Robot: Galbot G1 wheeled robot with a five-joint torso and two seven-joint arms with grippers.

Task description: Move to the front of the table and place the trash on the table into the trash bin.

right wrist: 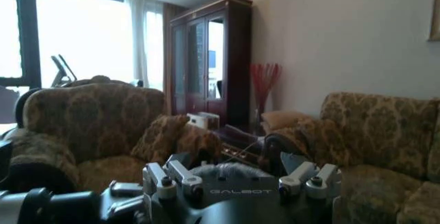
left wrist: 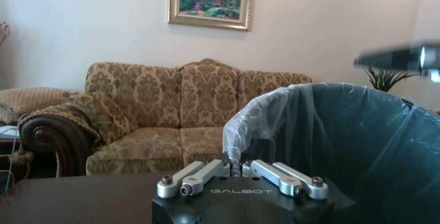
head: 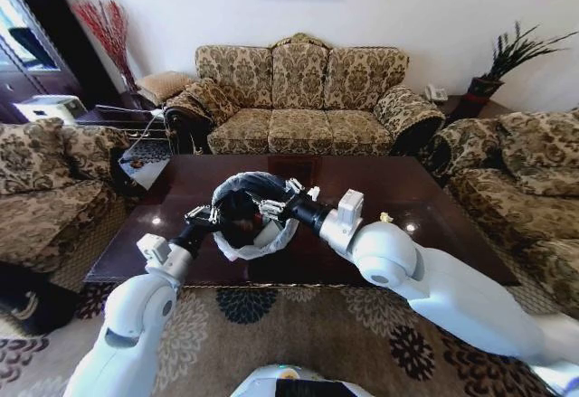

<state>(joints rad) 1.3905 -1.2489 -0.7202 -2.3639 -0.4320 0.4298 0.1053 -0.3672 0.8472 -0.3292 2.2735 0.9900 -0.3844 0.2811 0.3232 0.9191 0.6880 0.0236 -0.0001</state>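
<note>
The table (head: 389,200) stretches dark and glossy in front of the sofa, light glinting off its top. Is the bin (head: 246,217) resting on it near the front edge or lifted? Can't tell. Off to the right, one tiny pale scrap (head: 386,218) sits alone on the wood.

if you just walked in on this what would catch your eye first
The trash bin, black with a whitish bag liner, is on the table between both arms. The left gripper is at its left rim and the right gripper over its opening. Behind the table stands a patterned sofa.
</note>
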